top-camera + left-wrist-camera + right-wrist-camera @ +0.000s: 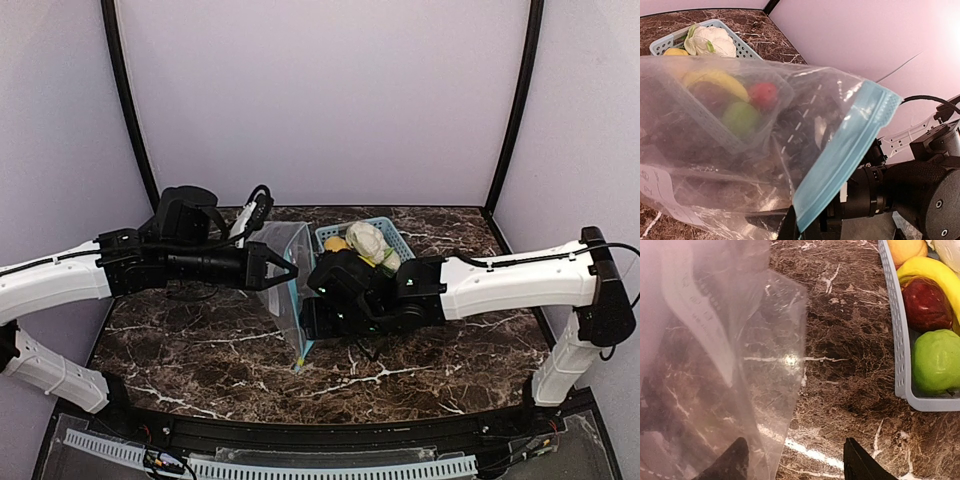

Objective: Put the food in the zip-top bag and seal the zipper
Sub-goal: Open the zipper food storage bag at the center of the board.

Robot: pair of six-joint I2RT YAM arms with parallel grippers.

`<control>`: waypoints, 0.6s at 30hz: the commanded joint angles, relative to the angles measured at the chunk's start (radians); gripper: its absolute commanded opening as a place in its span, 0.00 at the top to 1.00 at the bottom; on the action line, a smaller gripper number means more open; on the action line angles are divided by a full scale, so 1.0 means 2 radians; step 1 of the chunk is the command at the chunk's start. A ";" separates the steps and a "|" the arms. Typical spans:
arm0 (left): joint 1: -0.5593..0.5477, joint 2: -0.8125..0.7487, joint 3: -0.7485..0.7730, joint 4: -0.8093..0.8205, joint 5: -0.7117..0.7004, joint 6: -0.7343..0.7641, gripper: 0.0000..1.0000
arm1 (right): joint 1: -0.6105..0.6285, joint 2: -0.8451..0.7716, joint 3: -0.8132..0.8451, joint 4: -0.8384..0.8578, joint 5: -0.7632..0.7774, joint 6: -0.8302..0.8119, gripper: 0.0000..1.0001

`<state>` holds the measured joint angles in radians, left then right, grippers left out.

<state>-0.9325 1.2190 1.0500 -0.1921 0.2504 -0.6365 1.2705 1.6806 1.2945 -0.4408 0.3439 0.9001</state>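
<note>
The clear zip-top bag [285, 290] hangs open, its teal zipper [850, 150] running down to the table. My left gripper [792, 227] is shut on the bag's mouth at the zipper and holds it up; in the top view it [287, 271] is at the bag's upper edge. My right gripper [797, 467] is open and empty low over the table, its left finger behind the bag's film [740, 365]. The food lies in the basket: cauliflower [707, 42], banana [935, 272], dark red apple [926, 304], green apple [937, 361], orange [905, 249]. The cucumber is out of view.
The light blue lattice basket [390, 228] stands at the back centre, just right of the bag; its near wall [900, 340] is right of my right gripper. The right arm's wrist [350, 295] sits between bag and basket. Dark marble tabletop [200, 350] spreads all round.
</note>
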 commanded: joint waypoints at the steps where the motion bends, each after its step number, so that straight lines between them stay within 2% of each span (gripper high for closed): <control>1: -0.001 -0.014 -0.007 0.006 0.005 0.001 0.99 | 0.007 0.014 0.020 -0.044 0.047 0.027 0.35; 6: -0.001 -0.019 -0.002 -0.012 0.004 0.011 0.99 | 0.007 0.017 0.017 -0.053 0.065 0.035 0.32; 18: -0.002 -0.053 0.023 -0.141 -0.068 0.064 0.99 | -0.024 -0.015 -0.045 -0.064 0.059 0.066 0.30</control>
<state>-0.9325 1.1625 1.0645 -0.3599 0.1806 -0.5602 1.2484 1.6951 1.2480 -0.5381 0.4500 0.9928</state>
